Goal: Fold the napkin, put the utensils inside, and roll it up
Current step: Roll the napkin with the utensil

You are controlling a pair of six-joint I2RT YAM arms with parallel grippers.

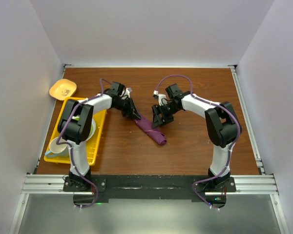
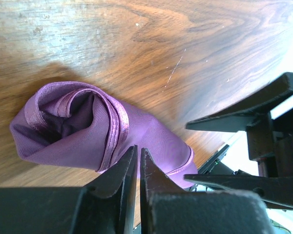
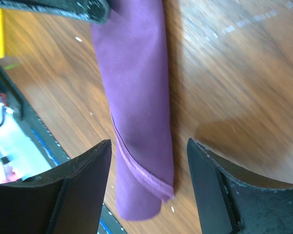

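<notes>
The left gripper (image 2: 138,149) has its fingers almost together, with only a thin dark slit between them and no cloth visible in it. The tips stand at the edge of the napkin (image 2: 88,126), at its far end. The right gripper (image 3: 147,146) is wide apart and straddles the napkin near the other end, one finger on each side. The napkin lies about in the middle of the table (image 1: 195,146), between the two grippers, as a roll running diagonally from far-left to near-right. The table is dark brown wood with a clear wavy grain, smooth and a little glossy, with some fine pale scratches and specks. Plain white walls (image 1: 151,29) close it on three sides, and a metal rail (image 1: 146,184) runs along the near edge where the arms are fixed. At the left a yellow grid basket (image 1: 98,146) stands on the table, and a small yellow-orange plate (image 1: 62,88) lies at the far-left corner. The napkin is plum-purple, matte and finely woven, with a shinier hemmed border. At its open end the layers curl in a spiral, and the outer hem runs along the roll. The fingers of both grippers are black, flat and tapered, with worn, dusty edges.
</notes>
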